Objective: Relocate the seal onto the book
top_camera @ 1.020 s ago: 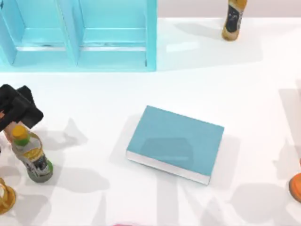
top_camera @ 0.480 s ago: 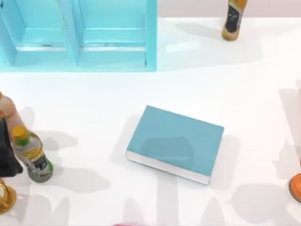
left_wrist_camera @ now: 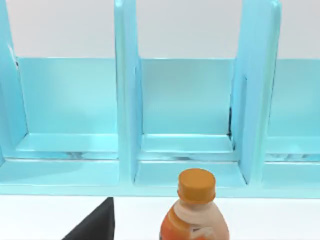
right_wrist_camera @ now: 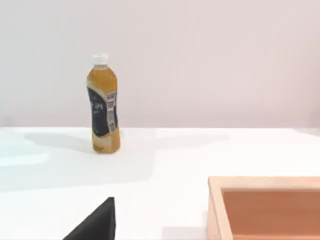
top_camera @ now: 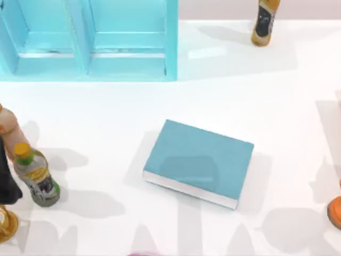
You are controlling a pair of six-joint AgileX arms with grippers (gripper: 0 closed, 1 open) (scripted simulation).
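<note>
Flat teal-blue hardcover book [top_camera: 198, 161] lies bare mid-table, ready as landing spot; reddish sliver at near edge is likely the seal [top_camera: 139, 254]; left gripper [top_camera: 8, 178] sits far left beside yellow-capped plastic bottle [top_camera: 36, 180], its grip state cannot be told.

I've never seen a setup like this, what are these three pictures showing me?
This is a simulated robot with two arms at a white table. The overhead picture shows a teal book, bare on top, a light-blue shelf unit and bottles; the left arm is at its left edge. The other two come from wrist cameras: the left one faces the shelf and an orange-capped bottle, the right one a white-capped bottle and a wooden tray. Whether anything is held, I cannot tell.
</note>
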